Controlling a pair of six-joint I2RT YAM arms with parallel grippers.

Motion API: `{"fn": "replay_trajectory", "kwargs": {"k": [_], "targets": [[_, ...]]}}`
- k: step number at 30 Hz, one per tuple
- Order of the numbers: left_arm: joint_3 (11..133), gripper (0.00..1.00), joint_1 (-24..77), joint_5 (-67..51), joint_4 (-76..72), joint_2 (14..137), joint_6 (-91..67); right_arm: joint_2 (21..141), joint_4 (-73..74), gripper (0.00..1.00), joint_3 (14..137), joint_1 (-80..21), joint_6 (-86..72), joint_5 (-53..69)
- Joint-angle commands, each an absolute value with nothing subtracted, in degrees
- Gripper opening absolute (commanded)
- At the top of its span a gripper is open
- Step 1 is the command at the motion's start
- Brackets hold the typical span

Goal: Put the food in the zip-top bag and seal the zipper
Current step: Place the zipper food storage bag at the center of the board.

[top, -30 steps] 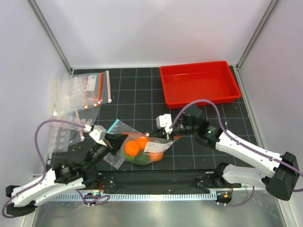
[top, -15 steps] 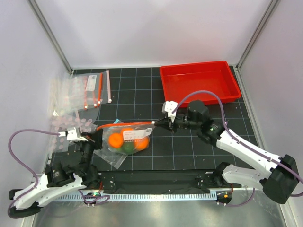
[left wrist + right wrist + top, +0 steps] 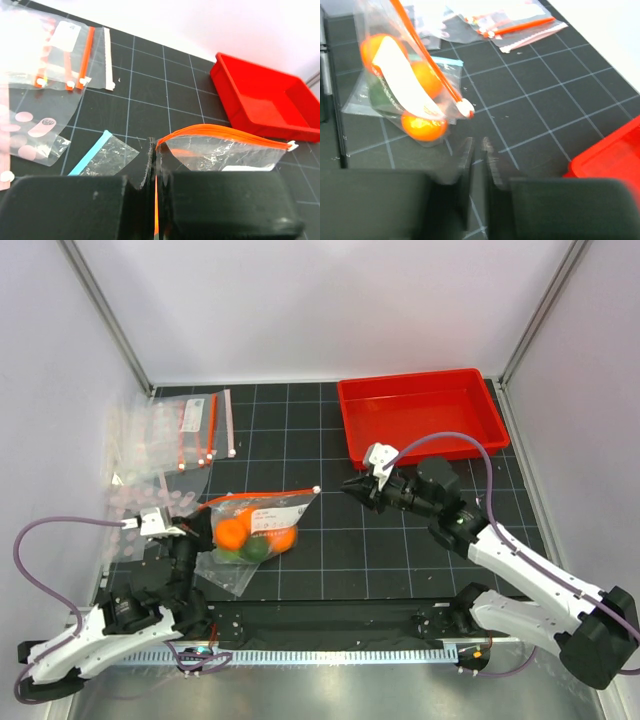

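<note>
From above, shows the zip-top bag [image 3: 262, 525] left of centre, food [image 3: 232, 534] inside, zipper [image 3: 262, 499] running left-right, white tip toward the right gripper [image 3: 352, 487]. Left wrist: shows the left gripper [image 3: 154, 160] pinched tight on the zipper's end. Right wrist: shows jaws a narrow slit apart, holding nothing, bag just ahead.

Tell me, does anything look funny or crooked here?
Yes. The zip-top bag droops crooked, pinched at just one end of its zipper by the left claw. The fruits slump at its bottom. The right claw is off it.
</note>
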State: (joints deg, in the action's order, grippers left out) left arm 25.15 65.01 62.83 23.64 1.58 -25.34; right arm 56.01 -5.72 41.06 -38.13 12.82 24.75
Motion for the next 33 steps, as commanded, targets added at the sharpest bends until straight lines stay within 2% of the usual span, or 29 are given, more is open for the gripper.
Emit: {"fn": "replay_trajectory", "kwargs": {"k": [1,2,5,6,7,8,11,12,14,15,18,23,28,30,33], "targets": [[25.93,0.01,64.77,60.91,17.76,5.62,-23.12,54.93,-11.86,0.26,40.17,-38.14,10.73,28.0],[25.84,0.02,64.69,60.04,16.1,6.32,-22.77,55.37,-13.61,0.43,40.17,-38.23,9.16,29.69],[24.7,0.08,64.77,54.16,11.62,8.96,-20.13,57.56,-20.46,0.76,39.91,-38.23,0.32,31.56],[24.61,0.08,64.78,52.75,10.82,9.75,-19.69,58.0,-23.0,0.83,39.38,-38.23,-3.39,29.2],[24.52,0.09,64.69,50.73,10.03,11.67,-19.51,58.53,-25.81,0.96,38.77,-38.23,-9.0,24.66],[24.43,0.11,64.77,50.19,8.98,12.73,-19.08,58.62,-28.1,1.0,38.41,-38.23,-13.75,12.25],[25.22,0.18,64.78,48.35,8.0,18.09,-18.98,60.03,-20.88,1.0,40.77,-38.14,-23.19,0.29],[25.75,0.27,64.69,48.08,7.82,19.67,-19.25,60.64,-17.09,1.0,44.26,-38.14,-24.68,-6.35],[26.45,0.51,64.69,45.46,7.82,23.27,-19.51,62.48,-8.84,1.0,47.88,-38.14,-25.49,-8.95],[27.41,0.74,64.69,43.7,7.74,24.25,-19.6,62.93,-6.96,1.0,50.16,-38.14,-25.58,-12.27],[28.91,0.94,64.69,35.35,6.24,27.33,-18.9,62.84,-4.75,1.0,50.72,-38.14,-29.26,-18.44],[37.16,1.0,64.69,35.41,9.74,32.25,-19.69,60.56,-7.03,1.0,48.34,-38.14,-29.18,-24.34],[48.23,1.0,64.69,47.15,12.48,38.48,-15.92,59.5,1.64,1.0,52.73,-38.14,-24.18,-24.7],[49.83,1.0,64.69,56.45,12.39,40.77,-15.64,57.93,2.72,1.0,52.83,-38.14,-23.2,-26.97],[48.17,1.0,64.69,61.25,4.42,41.75,-10.21,55.03,-1.65,0.99,48.02,-38.14,-23.03,-31.19]]}}
